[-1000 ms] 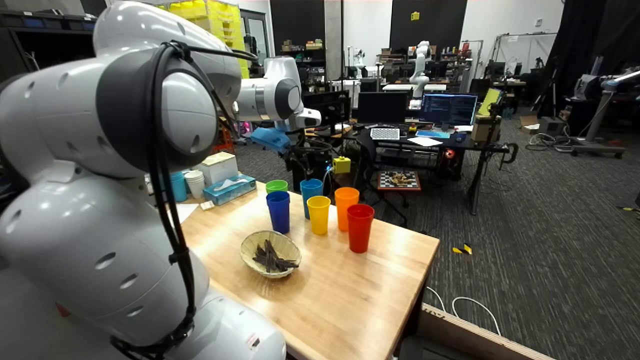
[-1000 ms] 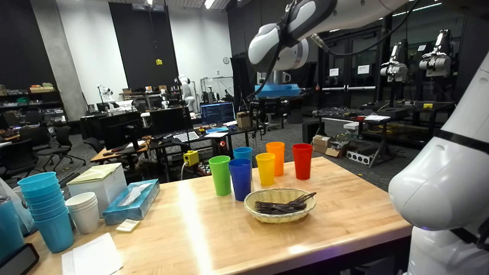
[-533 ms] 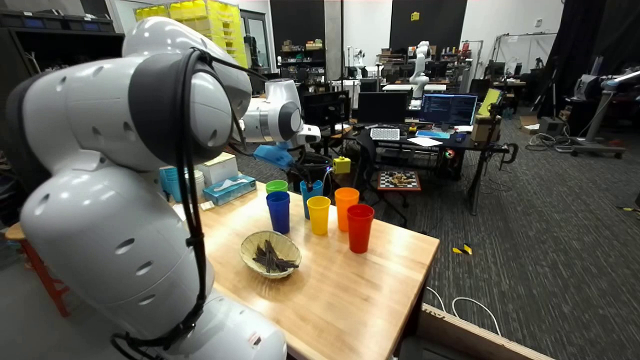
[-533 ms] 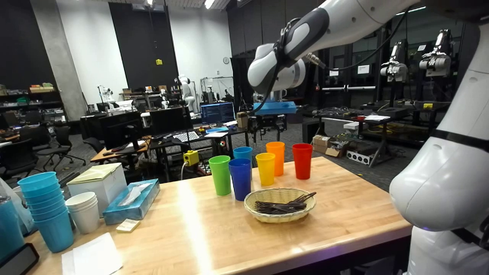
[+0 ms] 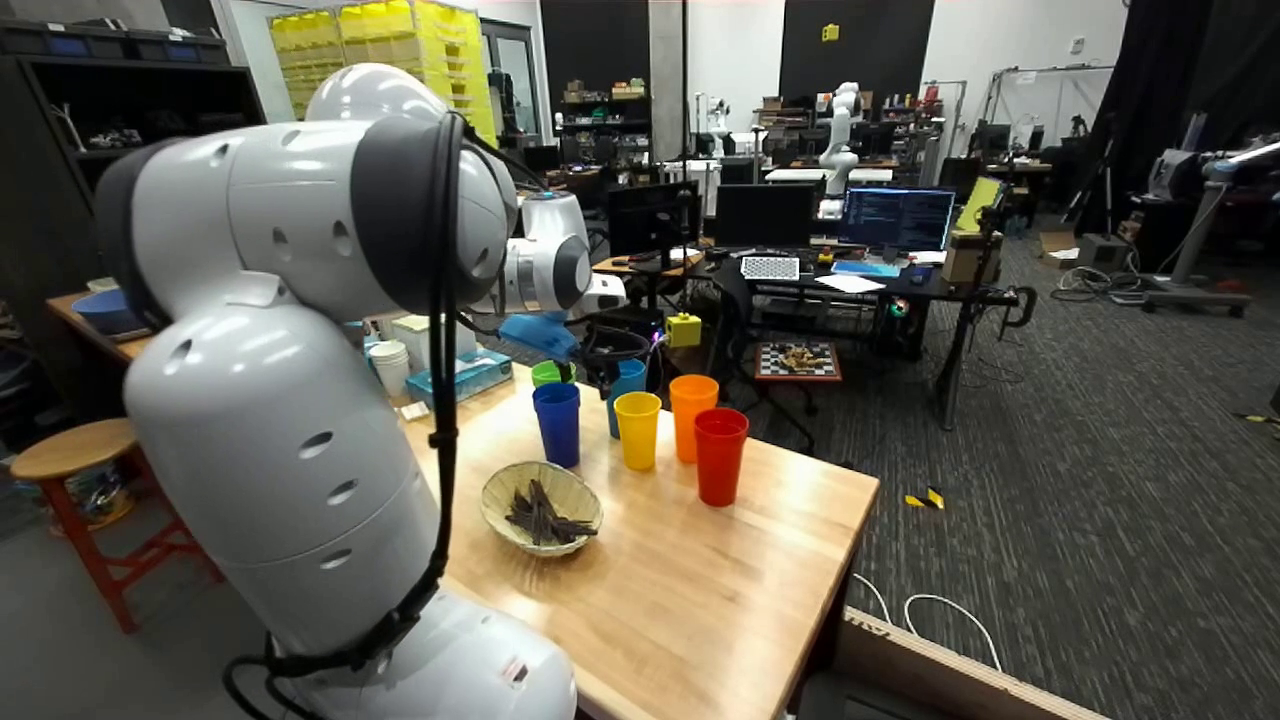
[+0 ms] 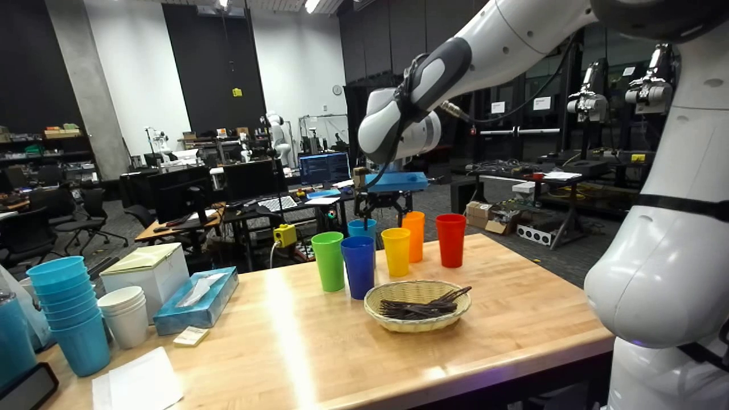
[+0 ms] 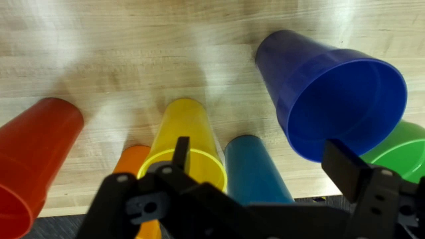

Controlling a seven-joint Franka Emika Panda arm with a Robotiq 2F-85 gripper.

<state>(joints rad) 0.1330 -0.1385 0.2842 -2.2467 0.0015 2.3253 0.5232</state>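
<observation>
I hold the gripper empty with jaws spread, presumably for clearance. In the wrist view, the teal cup stands upright between the yellow cup and dark-blue cup.

– What moved?
– The gripper came down, nearer the yellow cup and dark blue cup.
– What else?
– The arm shifted, so now the red-legged stool shows beside it.

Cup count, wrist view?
6: red cup left, orange cup lower left, yellow cup lower center, teal cup right of it, blue cup right, green cup right edge. Pincer partly covers several.
</observation>
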